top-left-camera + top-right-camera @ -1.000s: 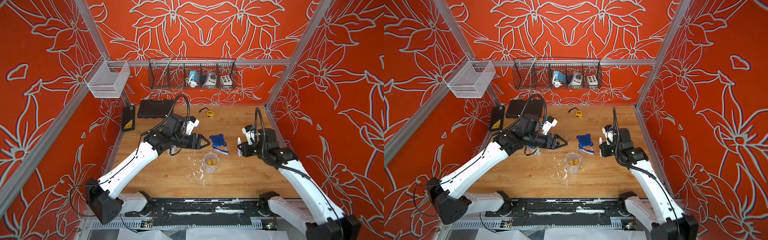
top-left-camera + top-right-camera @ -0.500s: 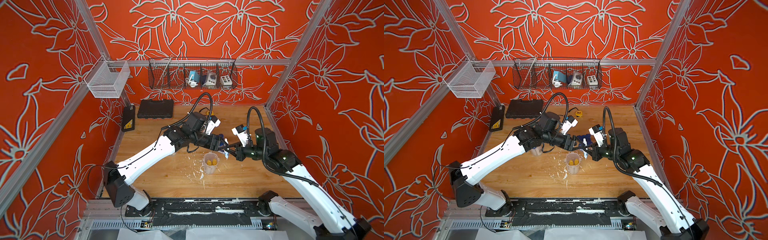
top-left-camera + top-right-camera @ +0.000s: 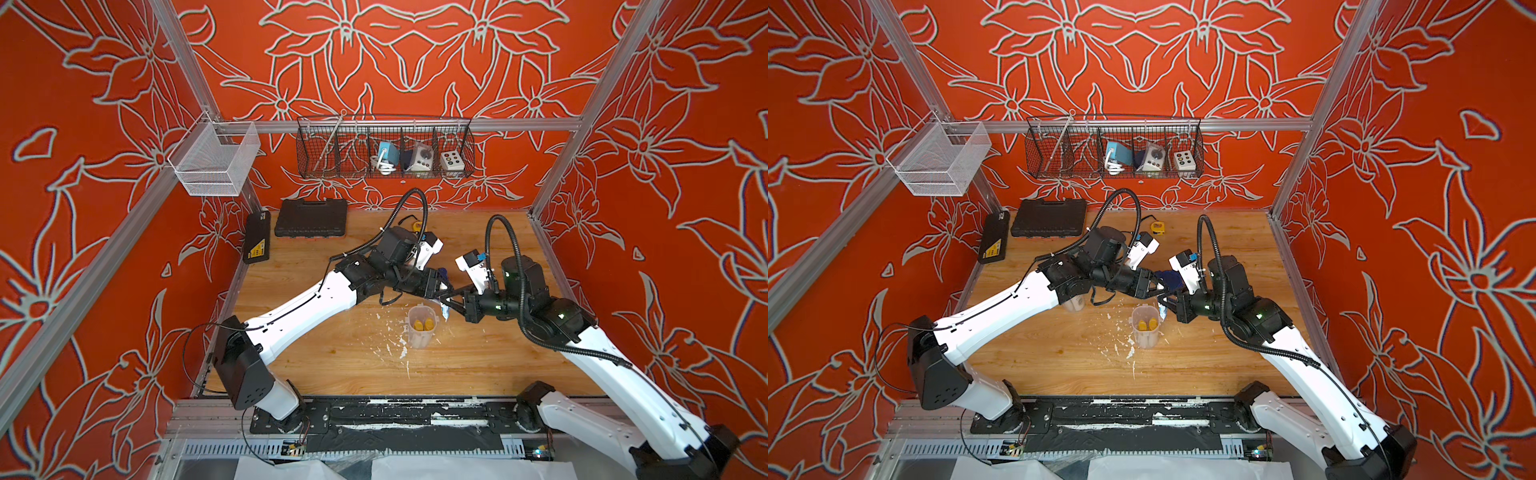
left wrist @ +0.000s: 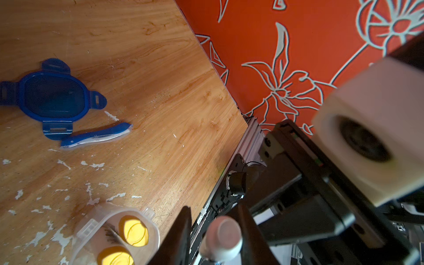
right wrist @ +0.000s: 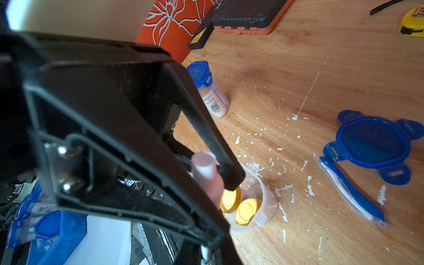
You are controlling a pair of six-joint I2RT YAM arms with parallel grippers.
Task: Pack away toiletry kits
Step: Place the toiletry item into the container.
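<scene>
Grippers meet just above open clear tub [image 3: 420, 328], which holds two upright yellow-capped bottles [image 4: 134, 231]. Right gripper [image 3: 1166, 306]: jaws together on small tube [image 4: 221, 238]. Left gripper [image 4: 214, 213]: jaws flank tube's white cap; clamped or not, cannot tell. Blue lid [image 4: 54, 96] and toothbrush [image 4: 96, 137] touch on table [image 3: 332, 353].

this is looking like a robotics lab test cell: aluminium frame posts [image 3: 185, 62] are framing orange flower-printed panels [image 3: 395, 54] on three sides, two white robot arms [image 3: 299, 311] are sitting mounted on a black base rail [image 3: 374, 415] at the front of a white-flecked wooden tabletop [image 3: 332, 357], a wire basket [image 3: 324, 149] of small devices is hanging on the back bar [image 3: 519, 124], and black tool cases [image 3: 311, 217] are lying by the wall.
</scene>
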